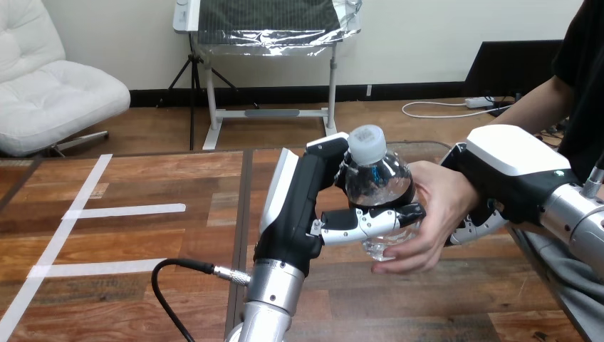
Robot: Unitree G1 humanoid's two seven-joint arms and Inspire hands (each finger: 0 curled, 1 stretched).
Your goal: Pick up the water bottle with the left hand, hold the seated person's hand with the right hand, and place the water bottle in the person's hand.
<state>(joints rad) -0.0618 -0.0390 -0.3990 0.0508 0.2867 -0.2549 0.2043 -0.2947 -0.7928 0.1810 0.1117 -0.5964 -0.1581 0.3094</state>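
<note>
Bottle (374, 182) mid-frame, your left hand (295, 206) curled round it; right hand (513, 171) closed beside the person's wrist (464, 194)

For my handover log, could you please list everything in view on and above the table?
water bottle: one, clear with white cap, upright above the table's middle, between both hands
tape strips: three, white, table's left part
table: one, brown wood, across the view
person's hand: one, right of the bottle, touching it
left hand: one, black and white, fingers curled round the bottle
right hand: one, black and white, fingers curled closed beside the person's wrist
</note>
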